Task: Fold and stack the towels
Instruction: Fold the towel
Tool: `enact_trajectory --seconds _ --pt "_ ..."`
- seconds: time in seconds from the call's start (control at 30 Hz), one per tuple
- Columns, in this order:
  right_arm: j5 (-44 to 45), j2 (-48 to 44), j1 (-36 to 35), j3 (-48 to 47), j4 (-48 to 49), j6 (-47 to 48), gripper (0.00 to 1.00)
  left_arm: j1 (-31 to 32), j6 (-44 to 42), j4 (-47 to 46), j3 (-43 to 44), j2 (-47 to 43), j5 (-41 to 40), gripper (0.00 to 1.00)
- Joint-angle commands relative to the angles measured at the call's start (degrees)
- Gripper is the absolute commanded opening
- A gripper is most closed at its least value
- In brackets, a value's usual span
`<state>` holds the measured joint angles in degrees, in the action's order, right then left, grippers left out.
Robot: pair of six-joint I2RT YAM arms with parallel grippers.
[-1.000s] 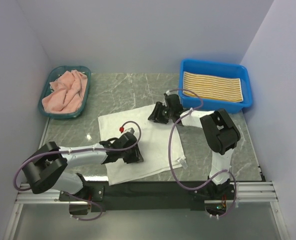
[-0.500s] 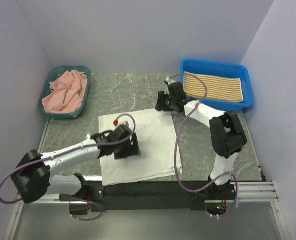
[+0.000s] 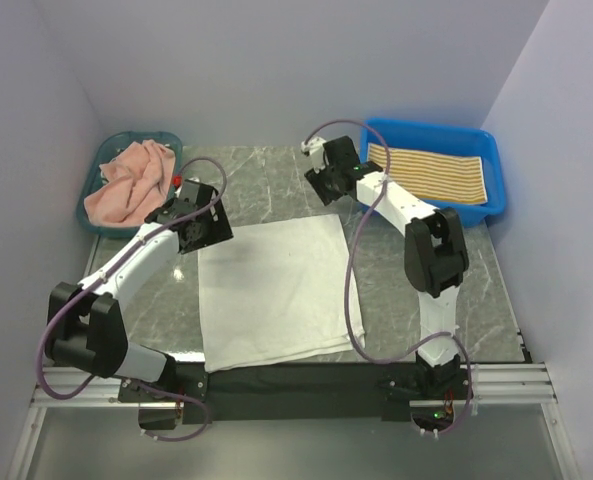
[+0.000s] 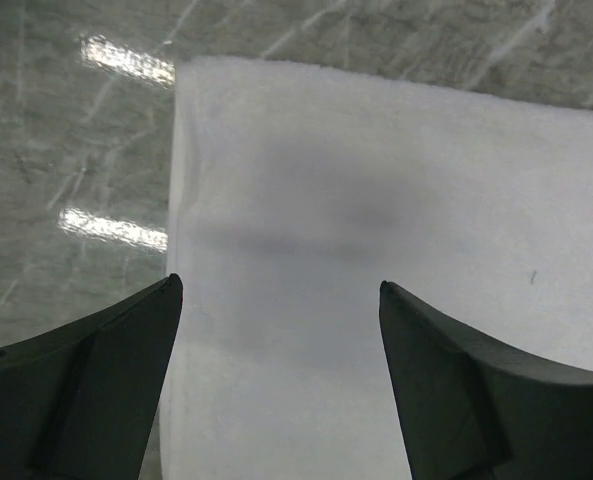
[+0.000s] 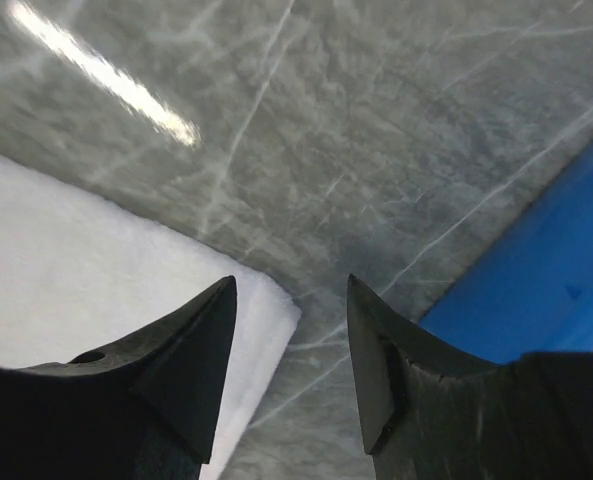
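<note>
**Both grippers over the far corners of the white towel, fold not yet begun**

The white towel (image 3: 274, 290) lies spread flat in the middle of the frame on the marble tabletop (image 3: 266, 172). Its far edge runs across the centre and its near edge reaches the dark strip in front of the arm bases.

The left gripper (image 3: 196, 226) hangs at the towel's upper left corner. In the left wrist view its jaws stand wide apart with nothing between them but the cloth below, and that corner shows at the upper left of that view.

The right gripper (image 3: 327, 180) sits just beyond the upper right corner. Its wrist view shows the jaws parted and empty, the corner's tip just below the gap between the fingertips, and bare marble beyond.

The salmon pink towel (image 3: 128, 184) lies crumpled in the teal basket (image 3: 87, 192) at the upper left. The folded yellow-and-white striped towel (image 3: 426, 172) rests in the blue bin (image 3: 431, 210) at the upper right. No dark-striped towel is in view.

The step in hand appears to be the first fold of the white towel. The next move likely calls for each gripper to drop onto its corner. The right one looks to need a small shift back over the cloth first. Both would then pinch only the towel's edge and carry the corners together toward the near edge, so the fold lands square.
</note>
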<state>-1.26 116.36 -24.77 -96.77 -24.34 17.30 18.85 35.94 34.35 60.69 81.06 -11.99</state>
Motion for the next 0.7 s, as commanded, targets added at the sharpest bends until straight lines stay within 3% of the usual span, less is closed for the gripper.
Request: enact_trajectory --seconds 0.0,0.3,0.67 --pt "1.2 4.3 0.3 -5.3 -8.5 9.4 0.57 -1.7 -4.8 -0.5 -0.1 -1.6 -0.1 0.86" --pt "-1.2 6.6 0.6 -6.7 -13.1 13.8 0.57 -2.1 -6.3 -2.0 -5.9 -6.0 -1.8 0.85" --pt "-1.4 12.3 0.6 -8.9 -14.8 14.0 0.53 -2.3 -6.9 -2.4 -6.6 -6.3 -1.4 0.84"
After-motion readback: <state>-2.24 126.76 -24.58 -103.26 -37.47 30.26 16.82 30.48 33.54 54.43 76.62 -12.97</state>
